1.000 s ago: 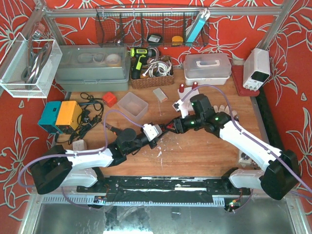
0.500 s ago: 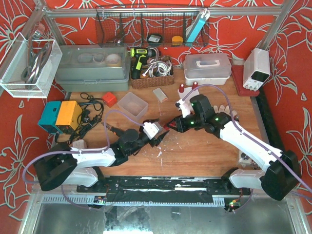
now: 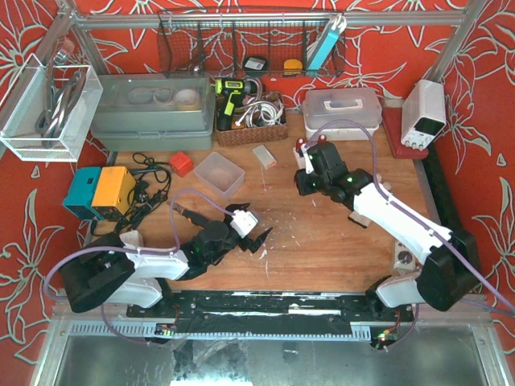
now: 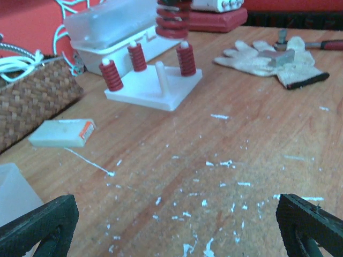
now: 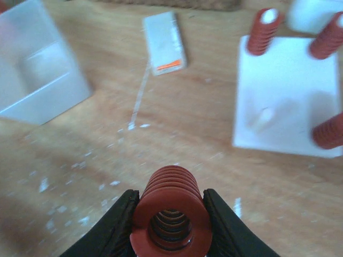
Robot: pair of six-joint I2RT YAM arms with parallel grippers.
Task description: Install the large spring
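Between right end effector [image 5: 170, 214] jaws, large spring [image 5: 170, 206]

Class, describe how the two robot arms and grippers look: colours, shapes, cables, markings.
The left arm and right arm have white shells, black joints and bases; a lilac cable loops along each. The left gripper and right gripper have matte black tapering fingers. The right arm shows a green light.

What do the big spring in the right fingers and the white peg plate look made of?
The large spring looks like metal wire with a matte red coating: thick even coils, hollow core. The peg plate looks like smooth matte white plastic, its bare peg the same white; blur leaves that open.
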